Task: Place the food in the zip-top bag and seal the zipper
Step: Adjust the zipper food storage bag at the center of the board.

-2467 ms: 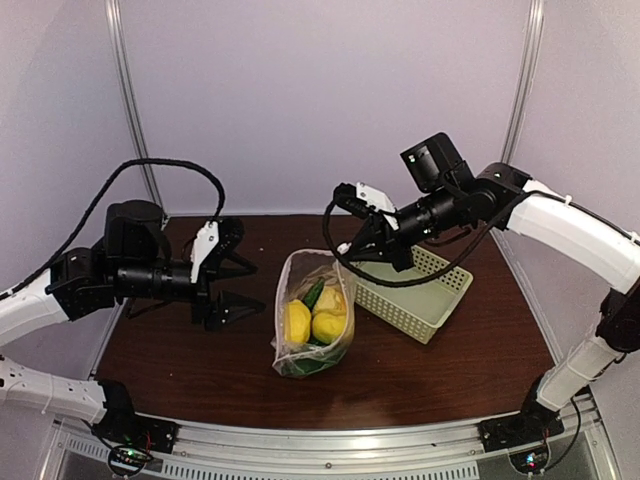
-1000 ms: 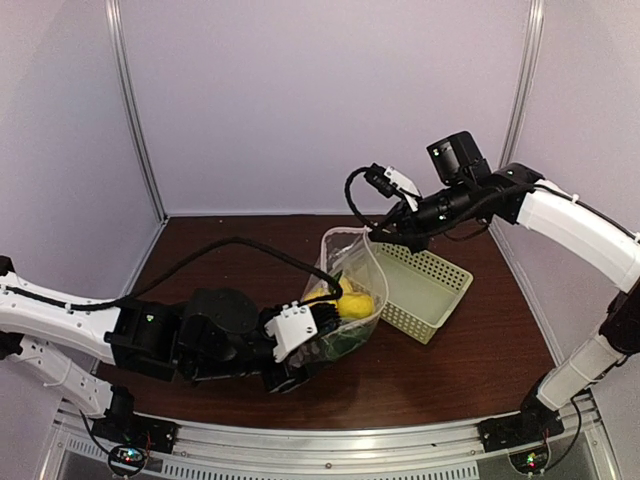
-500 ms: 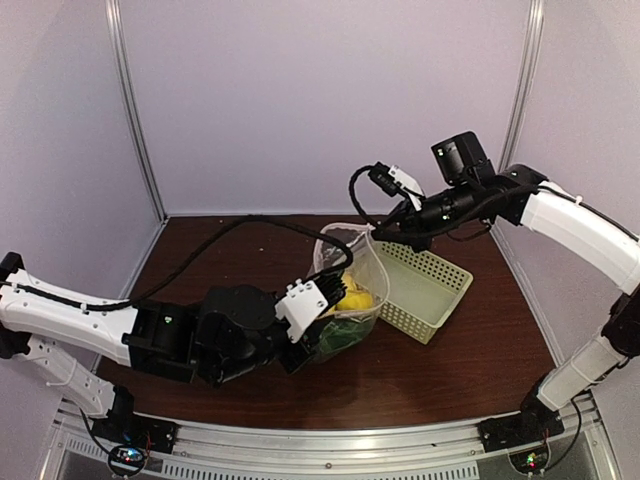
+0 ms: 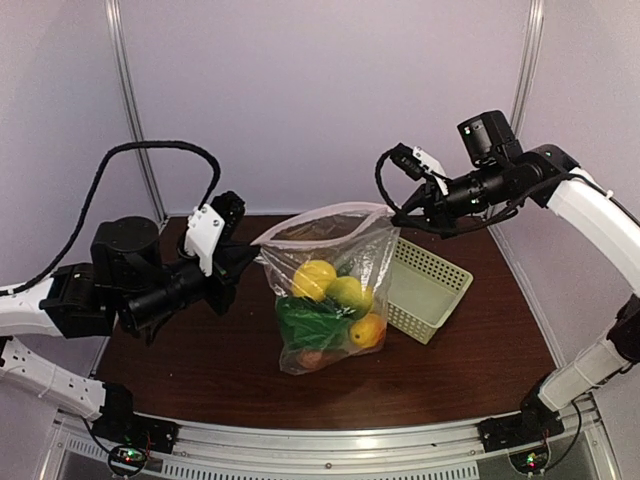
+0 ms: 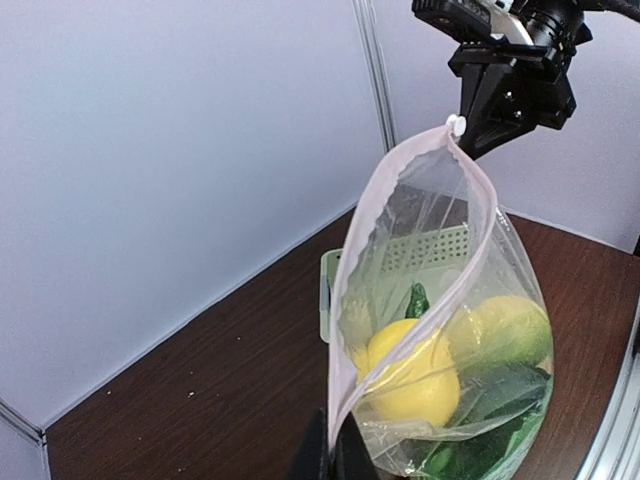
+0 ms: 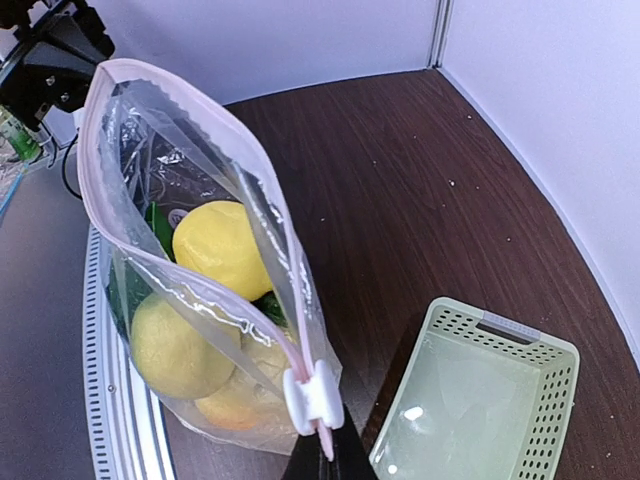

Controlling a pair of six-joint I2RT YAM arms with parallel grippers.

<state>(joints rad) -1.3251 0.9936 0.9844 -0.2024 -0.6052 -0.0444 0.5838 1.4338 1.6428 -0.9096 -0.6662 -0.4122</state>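
Observation:
The clear zip-top bag (image 4: 335,250) hangs above the table, stretched between both grippers with its mouth open. Inside it lies the food: yellow lemons (image 4: 315,275), a dark green vegetable (image 4: 303,320) and an orange piece (image 4: 368,328). My left gripper (image 4: 250,258) is shut on the left end of the pale pink zipper (image 5: 350,300). My right gripper (image 4: 397,212) is shut on the zipper's other end, just behind the white slider (image 6: 312,397). In the left wrist view the zipper rises from my left gripper (image 5: 335,462) to the slider (image 5: 456,125). My right gripper (image 6: 326,465) shows at the bottom edge of its own view.
The pale green mesh basket (image 4: 438,285) stands on the table right of the bag and shows nothing inside (image 6: 480,420). Grey walls close the back and sides. Bare brown tabletop (image 4: 190,350) lies in front of the left arm.
My left gripper has shut on the bag's left mouth end and moved slightly up. The bag has risen off the table and is pulled wide; my right gripper has moved slightly up and right.

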